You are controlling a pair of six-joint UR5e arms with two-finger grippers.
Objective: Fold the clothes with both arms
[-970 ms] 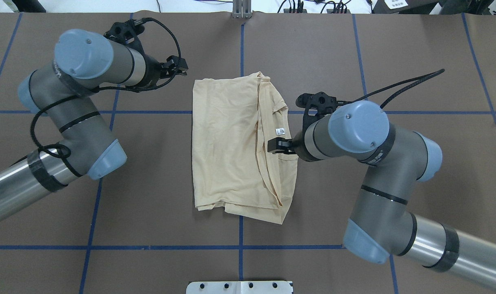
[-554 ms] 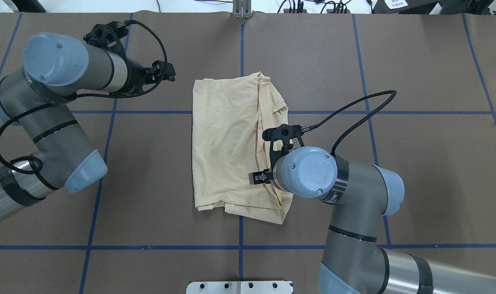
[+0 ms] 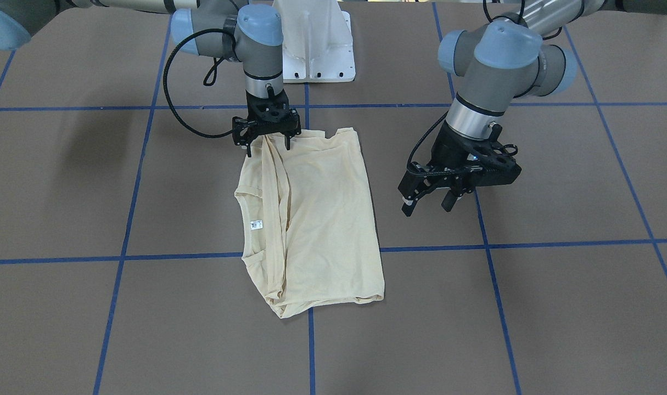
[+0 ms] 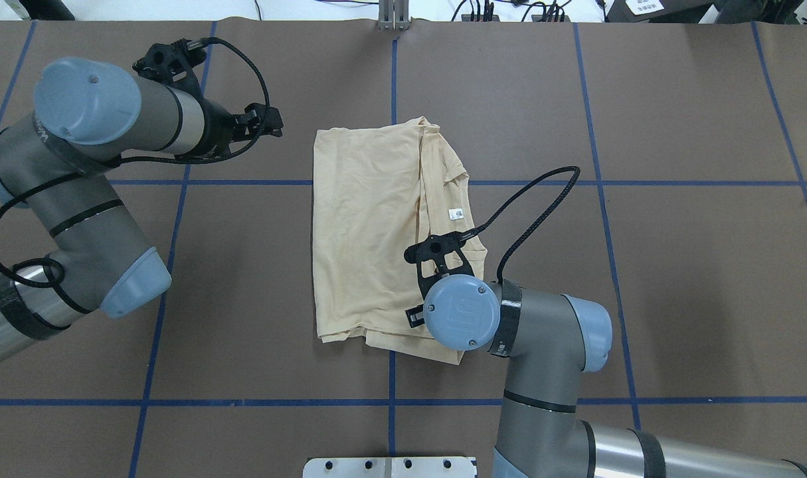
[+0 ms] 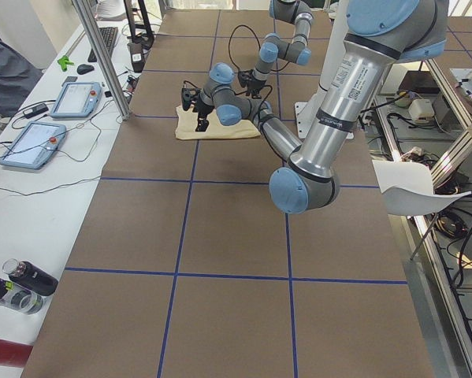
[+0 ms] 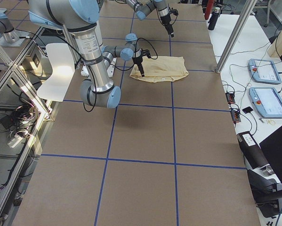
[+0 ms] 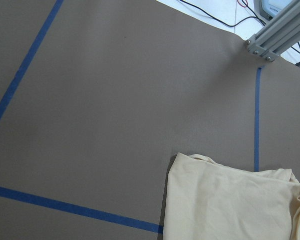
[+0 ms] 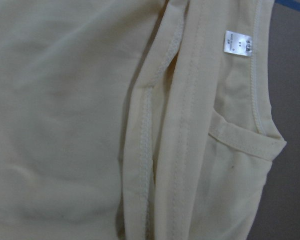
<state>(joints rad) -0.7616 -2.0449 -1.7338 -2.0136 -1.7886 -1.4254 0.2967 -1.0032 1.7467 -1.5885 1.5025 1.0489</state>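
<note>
Plainly, the cream-yellow T-shirt (image 4: 370, 232) lies folded into a neat oblong at the middle of the brown table (image 4: 642, 299), covering a crossing of the blue tape lines (image 4: 244, 182). Its layered edge, with the neckline and the small white label (image 4: 455, 213), is on the robot's right.

From overhead, the right arm's blue wrist cap (image 4: 461, 312) covers almost all of its gripper; only a bit of black pokes out beside it. The front-facing camera shows what that hides: the right gripper (image 3: 268, 147) points straight down at the shirt's edge nearest the robot, its jaws spread wide with a ridge of cloth between them. The tips seem to reach the fabric, though I cannot be sure they touch it.

The left gripper (image 3: 427, 206) hangs above bare table, apart from the shirt's smooth side, with its jaws also apart. Overhead, it (image 4: 275, 125) is plain to see near the shirt's far corner.

The right wrist camera is filled with cloth: stitched seams, the collar curve and the label (image 8: 238, 43), whose print is too small to read. The left wrist camera catches one shirt corner (image 7: 230, 200), tape and an aluminium post (image 7: 280, 30). Neither shows its own fingers. In both side views the shirt is small and far off.
</note>
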